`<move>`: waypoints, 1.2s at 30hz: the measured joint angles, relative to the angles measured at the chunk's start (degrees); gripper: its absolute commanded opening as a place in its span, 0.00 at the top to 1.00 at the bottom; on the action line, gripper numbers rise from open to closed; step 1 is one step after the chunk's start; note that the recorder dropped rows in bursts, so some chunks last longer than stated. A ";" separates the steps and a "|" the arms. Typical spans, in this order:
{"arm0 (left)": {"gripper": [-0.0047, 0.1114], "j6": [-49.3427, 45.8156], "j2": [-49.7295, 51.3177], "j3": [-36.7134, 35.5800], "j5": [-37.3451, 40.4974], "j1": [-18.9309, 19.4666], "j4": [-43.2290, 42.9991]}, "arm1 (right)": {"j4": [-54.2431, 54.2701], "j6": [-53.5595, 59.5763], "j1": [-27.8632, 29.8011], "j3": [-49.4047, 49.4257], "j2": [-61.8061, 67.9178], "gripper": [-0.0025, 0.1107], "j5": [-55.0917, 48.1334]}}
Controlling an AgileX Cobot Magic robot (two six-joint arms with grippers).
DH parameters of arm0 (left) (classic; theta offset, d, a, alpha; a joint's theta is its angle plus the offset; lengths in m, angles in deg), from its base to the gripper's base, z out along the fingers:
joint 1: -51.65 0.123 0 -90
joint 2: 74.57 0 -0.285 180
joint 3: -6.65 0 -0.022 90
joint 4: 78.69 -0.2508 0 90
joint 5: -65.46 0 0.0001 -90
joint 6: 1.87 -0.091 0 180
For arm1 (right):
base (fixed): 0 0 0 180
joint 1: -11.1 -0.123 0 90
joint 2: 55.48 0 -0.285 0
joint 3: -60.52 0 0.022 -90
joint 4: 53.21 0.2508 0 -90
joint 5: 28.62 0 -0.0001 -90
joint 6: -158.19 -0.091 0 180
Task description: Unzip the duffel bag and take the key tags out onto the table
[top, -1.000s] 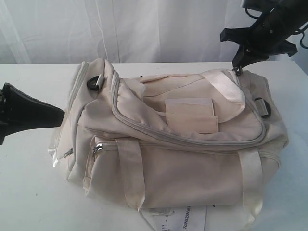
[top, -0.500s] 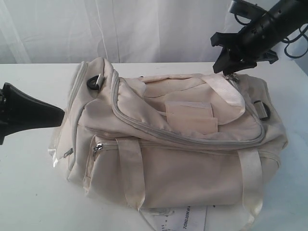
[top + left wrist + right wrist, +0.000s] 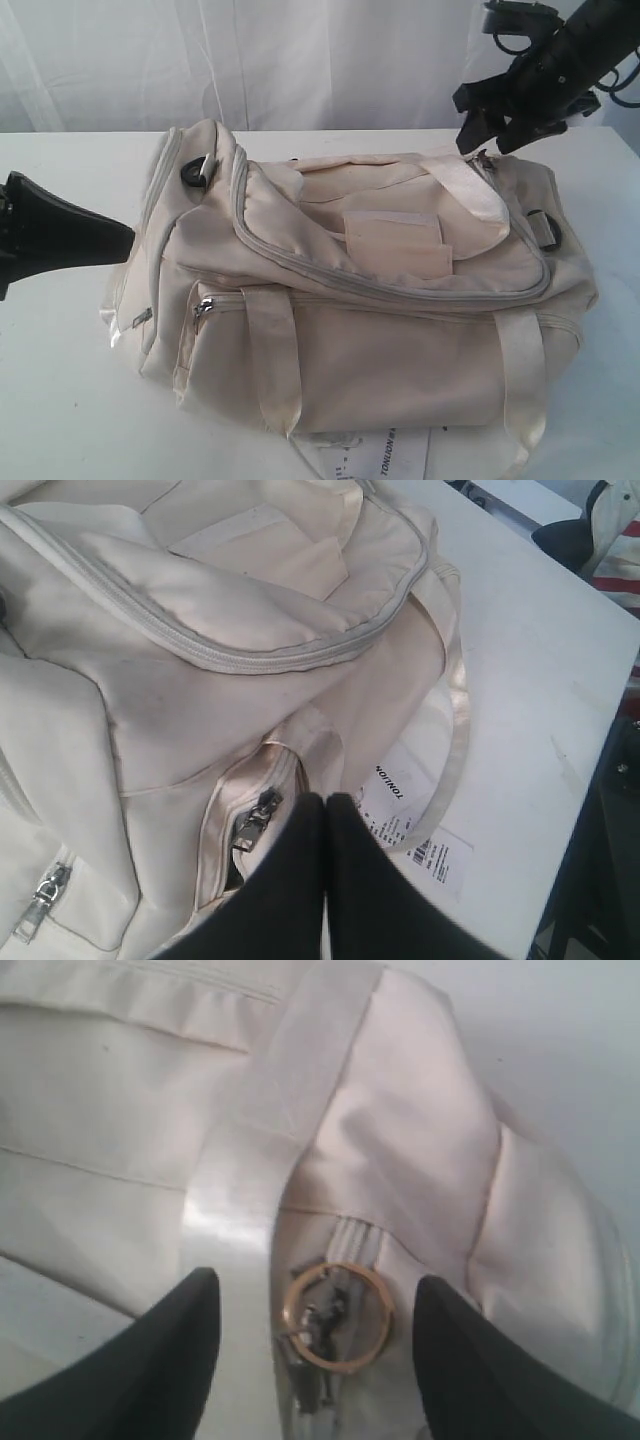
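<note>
Right wrist view: right gripper (image 3: 315,1290) spread above gold ring zipper pull (image 3: 337,1318) at duffel bag (image 3: 380,330) end; left gripper (image 3: 326,802) pressed together near side-pocket zipper (image 3: 258,815); bag on tabletop (image 3: 70,400).

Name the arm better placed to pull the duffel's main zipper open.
Right. The right gripper hovers, jaws open, over the zipper's ring pull; the left gripper is shut, at the opposite end of the duffel bag.

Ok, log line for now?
right tool open over zip ring | left tool shut beside duffel bag | zip closed | key tags unseen
</note>
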 measured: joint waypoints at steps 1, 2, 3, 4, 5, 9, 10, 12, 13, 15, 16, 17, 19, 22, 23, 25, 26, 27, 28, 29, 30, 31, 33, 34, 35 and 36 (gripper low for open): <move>0.96 0.00 0.00 0.00 0.00 0.00 0.00 | -1.32 0.00 0.00 0.00 0.00 0.50 -0.11; 0.96 -0.17 0.00 0.00 0.00 0.00 0.00 | -2.37 0.00 0.00 0.00 0.00 0.50 -0.38; 0.96 -0.33 0.00 0.00 0.00 0.00 0.00 | -2.88 0.00 0.00 0.00 0.00 0.50 -0.39; 0.96 -0.47 0.00 0.00 0.00 0.00 0.00 | -3.31 0.00 0.00 0.00 0.00 0.50 -0.48; 0.96 -0.56 0.00 0.00 0.04 0.00 0.00 | -3.49 0.00 0.00 0.00 0.00 0.50 -0.48; 0.96 -0.62 0.00 0.00 0.04 0.00 0.00 | -3.49 0.00 -0.12 0.00 0.00 0.50 -0.48; 0.96 -0.62 0.00 0.00 0.13 0.00 0.00 | -3.49 0.00 -0.23 0.00 0.00 0.50 -0.36; 0.96 -0.62 0.00 0.00 0.13 0.00 0.00 | -3.54 0.00 -0.65 0.00 0.26 0.50 -0.12; 0.96 -0.62 0.00 0.00 0.13 0.00 0.00 | -3.54 0.00 -0.79 -0.10 0.66 0.50 -0.02; 0.96 -0.62 0.00 0.00 0.13 0.00 0.00 | -3.54 -0.35 -1.37 -0.10 1.61 0.50 0.13; 0.96 -0.62 0.00 0.00 0.13 0.00 0.00 | -3.54 -0.75 -1.62 -0.10 2.11 0.50 0.23; 0.96 -0.62 0.00 0.00 0.13 0.00 0.00 | -3.54 -1.24 -1.74 -0.10 2.56 0.50 0.39; 0.96 -0.78 0.00 0.00 0.13 0.00 0.00 | -3.54 -1.99 -2.27 -0.10 3.04 0.53 0.94; 0.96 -0.78 0.00 0.00 0.26 0.00 0.19 | -3.54 -3.25 -2.25 -0.10 3.17 0.59 1.76; 0.96 -0.78 0.00 0.00 0.26 0.00 0.23 | -3.54 -3.53 -2.25 -0.10 3.17 0.61 1.89; 0.96 -0.78 0.00 0.00 0.39 0.00 0.23 | -3.63 -3.97 -2.25 -0.10 3.17 0.65 2.13; 0.96 -0.78 0.00 0.00 0.39 0.00 0.23 | -3.63 -4.30 -2.25 -0.10 3.17 0.67 2.19; 0.96 -0.78 0.00 0.00 0.39 0.00 0.23 | -3.63 -4.56 -2.25 -0.10 3.17 0.68 2.19; 0.96 -0.89 0.00 0.00 0.49 0.00 0.23 | -3.67 -4.82 -2.25 -0.10 3.17 0.69 2.27; 0.96 -0.89 0.00 0.00 0.49 0.00 0.23 | -3.67 -4.94 -2.25 -0.10 3.17 0.70 2.27; 0.96 -0.89 0.00 0.00 0.49 0.00 0.23 | -3.67 -5.16 -2.25 -0.10 3.17 0.70 2.27; 0.96 -0.89 0.00 0.00 0.49 0.00 0.23 | -3.67 -5.55 -2.25 -0.10 3.17 0.70 2.33; 0.96 -0.89 0.00 0.00 0.49 0.00 0.23 | -3.67 -5.93 -2.25 -0.10 3.17 0.70 2.58; 0.96 -0.89 0.00 0.00 0.49 0.00 0.23 | -3.67 -5.93 -2.25 -0.10 3.17 0.70 2.72; 0.96 -0.89 0.00 0.00 0.49 0.00 0.23 | -3.67 -6.01 -2.25 -0.10 3.17 0.70 2.88; 0.96 -0.89 0.00 0.00 0.49 0.00 0.23 | -3.67 -6.14 -2.25 -0.10 3.17 0.70 3.02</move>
